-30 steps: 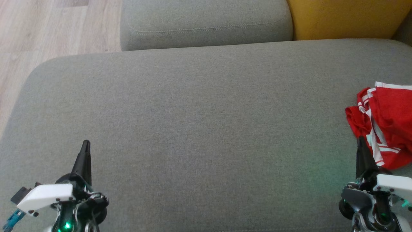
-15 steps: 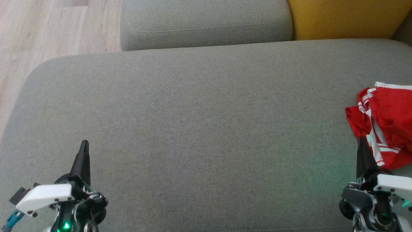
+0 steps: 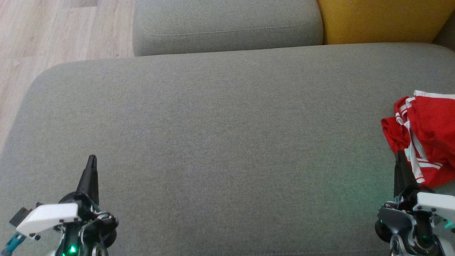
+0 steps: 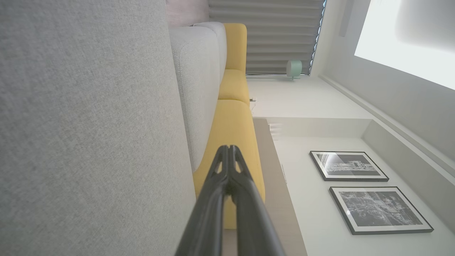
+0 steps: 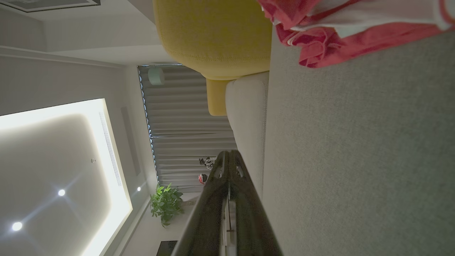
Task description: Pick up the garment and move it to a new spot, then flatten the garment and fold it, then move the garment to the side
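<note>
The garment (image 3: 428,135) is a crumpled red piece with white stripes, lying at the right edge of the grey sofa seat (image 3: 220,135). In the right wrist view the garment (image 5: 341,28) sits at the top right. My right gripper (image 3: 398,153) is shut and empty, its tip just at the garment's near left edge; I cannot tell whether they touch. My left gripper (image 3: 92,157) is shut and empty over the seat's near left part, far from the garment. Both wrist views show the fingers pressed together, left gripper (image 4: 228,147) and right gripper (image 5: 227,153).
A grey back cushion (image 3: 227,25) and a yellow cushion (image 3: 384,19) stand behind the seat. Wooden floor (image 3: 42,39) lies past the seat's left edge. The wide middle of the seat is bare fabric.
My left gripper has barely moved. The garment and the right gripper have stayed put.
</note>
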`<state>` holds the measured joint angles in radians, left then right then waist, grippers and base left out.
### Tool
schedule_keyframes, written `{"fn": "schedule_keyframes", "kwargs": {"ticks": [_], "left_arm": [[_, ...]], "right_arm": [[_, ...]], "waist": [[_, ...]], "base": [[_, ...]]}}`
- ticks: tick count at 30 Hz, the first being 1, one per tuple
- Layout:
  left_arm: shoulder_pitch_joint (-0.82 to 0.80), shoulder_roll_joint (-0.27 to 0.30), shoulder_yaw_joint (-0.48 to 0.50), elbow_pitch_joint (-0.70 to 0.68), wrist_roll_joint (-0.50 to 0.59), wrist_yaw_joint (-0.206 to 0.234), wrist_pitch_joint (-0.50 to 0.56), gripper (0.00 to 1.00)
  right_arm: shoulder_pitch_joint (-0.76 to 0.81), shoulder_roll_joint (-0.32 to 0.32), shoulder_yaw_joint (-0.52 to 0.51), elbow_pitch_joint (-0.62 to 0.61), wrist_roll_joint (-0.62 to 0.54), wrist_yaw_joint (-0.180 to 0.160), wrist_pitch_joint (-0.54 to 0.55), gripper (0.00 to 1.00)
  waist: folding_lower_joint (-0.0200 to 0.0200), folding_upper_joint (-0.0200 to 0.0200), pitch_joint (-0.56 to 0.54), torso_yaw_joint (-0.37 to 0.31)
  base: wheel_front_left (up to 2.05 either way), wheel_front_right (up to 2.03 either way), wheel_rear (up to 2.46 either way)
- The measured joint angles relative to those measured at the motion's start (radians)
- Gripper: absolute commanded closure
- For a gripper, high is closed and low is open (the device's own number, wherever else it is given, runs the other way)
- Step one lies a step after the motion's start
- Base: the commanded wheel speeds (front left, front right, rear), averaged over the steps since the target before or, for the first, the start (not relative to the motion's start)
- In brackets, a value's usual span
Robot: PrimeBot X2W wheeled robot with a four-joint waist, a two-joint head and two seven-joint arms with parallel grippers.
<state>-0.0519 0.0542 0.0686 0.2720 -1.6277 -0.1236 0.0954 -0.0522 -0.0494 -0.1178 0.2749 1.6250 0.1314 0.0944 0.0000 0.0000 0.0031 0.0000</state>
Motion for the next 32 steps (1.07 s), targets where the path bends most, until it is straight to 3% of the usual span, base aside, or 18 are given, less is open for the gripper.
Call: {"fn": "schedule_keyframes", "kwargs": {"ticks": [32], "left_arm": [[0.0,-0.004,0.005,0.002,0.006,0.0,0.001,1.0]], "right_arm": [[0.0,0.001,-0.009,0.0,-0.006,0.0,0.007,1.0]], "waist": [[0.0,0.0,0.0,0.0]], "base": [[0.0,0.0,0.0]]}}
